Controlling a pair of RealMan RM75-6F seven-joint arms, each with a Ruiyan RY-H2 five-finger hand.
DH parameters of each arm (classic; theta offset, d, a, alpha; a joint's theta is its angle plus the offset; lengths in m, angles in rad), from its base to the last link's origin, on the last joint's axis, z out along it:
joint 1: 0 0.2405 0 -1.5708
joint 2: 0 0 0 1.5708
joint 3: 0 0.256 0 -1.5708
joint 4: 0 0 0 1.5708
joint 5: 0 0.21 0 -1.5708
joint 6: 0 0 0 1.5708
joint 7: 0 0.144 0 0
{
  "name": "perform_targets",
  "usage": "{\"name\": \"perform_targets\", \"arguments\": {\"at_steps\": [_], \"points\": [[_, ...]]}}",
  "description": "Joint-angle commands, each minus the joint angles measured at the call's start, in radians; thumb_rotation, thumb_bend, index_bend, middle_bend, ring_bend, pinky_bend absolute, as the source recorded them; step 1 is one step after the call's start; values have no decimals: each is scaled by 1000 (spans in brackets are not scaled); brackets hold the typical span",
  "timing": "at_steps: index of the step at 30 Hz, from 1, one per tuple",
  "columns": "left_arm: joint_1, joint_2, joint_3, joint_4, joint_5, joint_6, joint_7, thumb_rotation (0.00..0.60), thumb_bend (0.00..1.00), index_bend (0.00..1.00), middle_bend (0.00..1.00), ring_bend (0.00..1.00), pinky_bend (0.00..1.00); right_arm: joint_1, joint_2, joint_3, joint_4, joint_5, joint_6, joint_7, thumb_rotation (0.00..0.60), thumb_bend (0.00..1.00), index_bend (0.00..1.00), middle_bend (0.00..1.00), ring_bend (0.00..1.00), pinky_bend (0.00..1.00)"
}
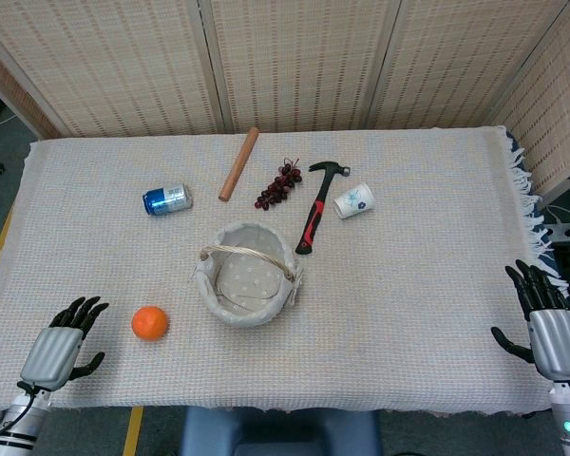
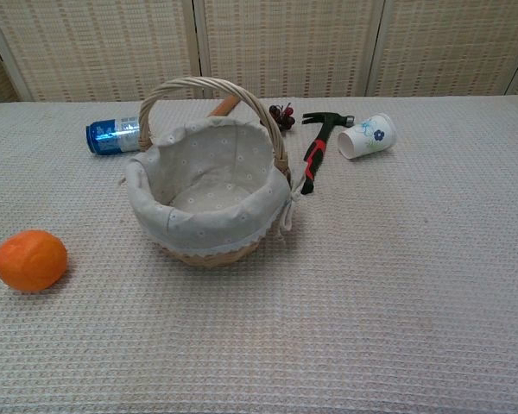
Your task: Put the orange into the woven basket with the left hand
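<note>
The orange sits untouched on the tabletop, between the empty left hand with fingers spread and the lined woven basket to its right, so the pickup and drop appear still ahead.

Woven basket: centre of the table.
Orange: at 8 o'clock from the basket, apart from it.
Left hand: just left of the orange, not touching.
Right hand: far right edge.
Can: at 10 o'clock, lying down.
Rolling pin: at 12 o'clock.
Grapes: right of the rolling pin.
Hammer: at 1 o'clock.
Cup: tipped over, right of the hammer.
</note>
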Motion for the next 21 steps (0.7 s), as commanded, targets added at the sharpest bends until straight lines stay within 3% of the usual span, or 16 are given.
{"name": "perform_targets", "arguments": {"at_steps": [1,9,14,21], "points": [[-2,4,3,-5,-1,-6,3,600,297,116,68,36,172,-3,2,-2,2,-4,5,7,600,109,0,0,0,196],[-1,8,6,-16,1,-7,-6,600,298,114,75,37,171,-3,9,-12,-2,-15,-4,19,600,109,0,0,0,196],[-9,4,13,-38,18,-22,-34,600,299,4,3,33,174,2,9,-8,-7,-2,-17,10,600,109,0,0,0,196],[-45,-40,-3,-52,42,-51,-19,600,300,0,0,0,172,5,12,-12,-15,-9,-21,10,600,109,0,0,0,196]]}}
